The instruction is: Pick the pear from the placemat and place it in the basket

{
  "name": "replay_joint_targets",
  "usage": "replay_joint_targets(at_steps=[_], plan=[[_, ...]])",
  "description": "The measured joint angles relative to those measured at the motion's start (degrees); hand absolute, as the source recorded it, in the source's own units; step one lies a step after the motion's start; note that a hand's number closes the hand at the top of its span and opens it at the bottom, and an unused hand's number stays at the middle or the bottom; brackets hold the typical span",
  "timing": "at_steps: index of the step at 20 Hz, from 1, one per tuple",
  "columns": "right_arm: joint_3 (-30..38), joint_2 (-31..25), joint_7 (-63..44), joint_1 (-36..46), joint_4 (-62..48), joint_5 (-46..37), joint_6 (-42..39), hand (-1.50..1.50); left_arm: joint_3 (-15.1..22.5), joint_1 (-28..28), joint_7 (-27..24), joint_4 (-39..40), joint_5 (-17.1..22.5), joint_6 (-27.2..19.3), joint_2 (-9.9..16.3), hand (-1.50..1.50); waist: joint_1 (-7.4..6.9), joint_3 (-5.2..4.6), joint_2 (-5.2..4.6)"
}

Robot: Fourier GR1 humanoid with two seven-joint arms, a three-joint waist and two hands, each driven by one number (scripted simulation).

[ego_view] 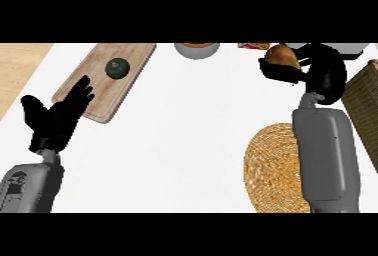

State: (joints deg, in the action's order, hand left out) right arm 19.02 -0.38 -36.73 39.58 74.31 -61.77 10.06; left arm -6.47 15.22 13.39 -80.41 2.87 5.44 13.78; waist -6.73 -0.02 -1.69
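Observation:
My right hand [319, 67] is raised at the upper right, its fingers curled round the brownish-yellow pear [281, 55], which shows above the thumb. The round woven placemat [269, 165] lies on the white counter at the lower right, partly under my right forearm, with nothing visible on it. The woven basket [365, 107] stands at the right edge, just right of the hand and forearm. My left hand [55, 117] rests open at the left, fingers up, beside the cutting board.
A wooden cutting board [100, 85] lies at the upper left with a dark green round fruit [117, 68] on it. A grey bowl [196, 49] with orange contents sits at the top middle. A red and white item [253, 46] lies beside the pear.

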Motion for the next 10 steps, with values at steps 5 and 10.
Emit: replay_joint_targets(at_steps=[5, 10], plan=[[-0.22, 0.27, -12.62, 12.64, -5.63, -10.66, 10.49, 1.5, 0.6, 1.48, 0.5, 0.47, -0.5, -0.16, -0.22, 0.0, -0.71, -0.24, -0.09], [0.98, -1.27, -21.37, 24.45, -14.79, -21.47, 12.93, 1.5, 0.51, 2.01, 0.77, 0.93, -0.75, -0.62, -0.35, 0.0, 0.08, -0.27, 0.01]])
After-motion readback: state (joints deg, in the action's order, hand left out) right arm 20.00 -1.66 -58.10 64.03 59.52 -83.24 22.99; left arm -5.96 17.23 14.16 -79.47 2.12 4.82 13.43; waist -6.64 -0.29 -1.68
